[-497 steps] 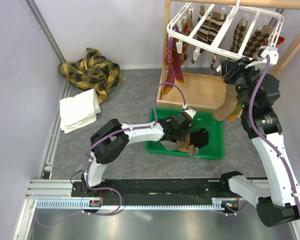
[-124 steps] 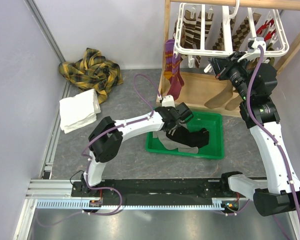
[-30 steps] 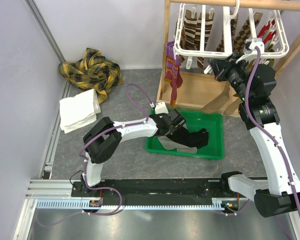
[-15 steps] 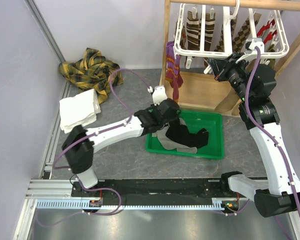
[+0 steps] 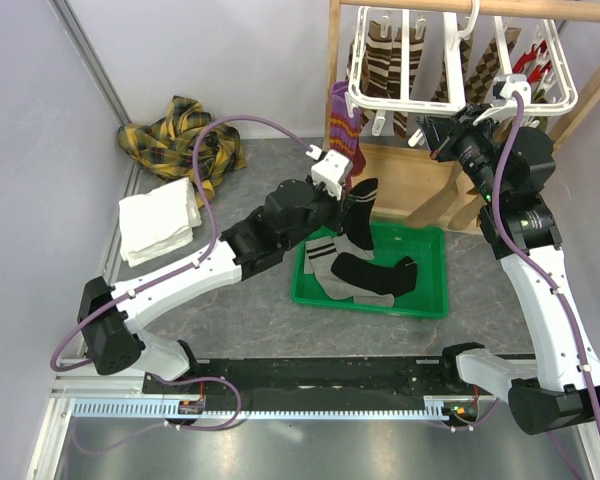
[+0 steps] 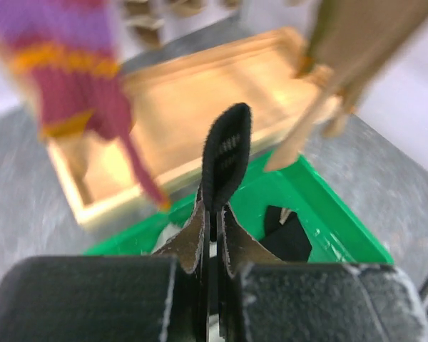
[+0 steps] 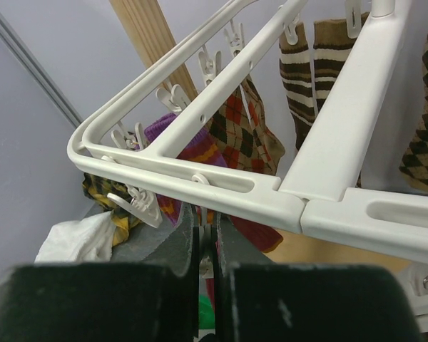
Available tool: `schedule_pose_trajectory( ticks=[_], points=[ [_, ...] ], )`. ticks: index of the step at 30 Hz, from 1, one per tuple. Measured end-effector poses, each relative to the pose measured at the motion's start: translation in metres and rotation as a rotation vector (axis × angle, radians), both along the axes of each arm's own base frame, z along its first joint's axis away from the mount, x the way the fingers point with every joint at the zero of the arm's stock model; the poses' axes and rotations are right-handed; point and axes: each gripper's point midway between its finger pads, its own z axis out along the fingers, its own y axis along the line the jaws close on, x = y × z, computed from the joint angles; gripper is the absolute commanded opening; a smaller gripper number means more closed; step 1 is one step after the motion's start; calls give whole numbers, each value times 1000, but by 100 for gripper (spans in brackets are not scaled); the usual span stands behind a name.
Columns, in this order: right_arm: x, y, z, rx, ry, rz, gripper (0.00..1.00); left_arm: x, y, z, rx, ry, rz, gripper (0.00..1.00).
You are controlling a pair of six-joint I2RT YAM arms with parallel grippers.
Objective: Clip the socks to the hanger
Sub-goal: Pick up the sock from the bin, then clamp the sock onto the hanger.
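You're working on a mottled grey desk [image 5: 250,320] closed in by pale lilac walls [image 5: 180,50], with a metal rail along the left edge.

The hanger [image 7: 340,121] is a white plastic grid with dangling clips, hung high at the back right from the top bar of a wooden frame [image 5: 335,60]. Brown striped socks [image 5: 388,45] and an argyle sock [image 7: 253,132] are clipped to it, and a purple sock [image 5: 342,115] with orange bands hangs at its left corner.

Your left tool [image 6: 212,235] is pinched tight on a black sock [image 5: 361,215] – it holds the sock by one end, the rest draping down over the back-left corner of the green tray [image 5: 442,280]. In that tray lie a grey banded sock [image 5: 325,265] and a second black sock [image 5: 375,272].

Your right tool [image 7: 207,228] sits just under the hanger's front rim, jaws pressed together; whether a clip is caught between them, you cannot tell.

Off to the left, well apart, lie a yellow plaid cloth [image 5: 185,140] and a folded white towel [image 5: 160,225]. The frame's post and the purple sock stand close behind the lifted sock – between it and the hanger.
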Motion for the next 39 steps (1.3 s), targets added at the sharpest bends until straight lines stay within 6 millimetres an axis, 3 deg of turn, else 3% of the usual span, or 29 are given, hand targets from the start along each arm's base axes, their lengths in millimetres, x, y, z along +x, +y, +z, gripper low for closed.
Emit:
schedule_pose_trajectory(
  ticks=[5,10,15,18,28,33,39],
  points=[
    [-1,0,1,-11,-3,6,0,-4,-7,26,51,-121,-228,2],
    [-2,0,4,-33,-16,5,0,0,-12,75,40,-252,-392,2],
    [-3,0,5,-53,-25,9,0,3,-21,101,41,-319,-497,2],
    [-4,2,4,-65,-30,22,0,4,-34,102,45,-319,-552,2],
    [-8,10,7,-91,-54,75,0,22,-60,77,100,-235,-599,2],
    [-12,16,9,-104,-73,116,0,26,-62,79,110,-219,-592,2],
    [-16,22,11,-124,-95,161,0,28,-59,96,101,-244,-570,2]
  ],
)
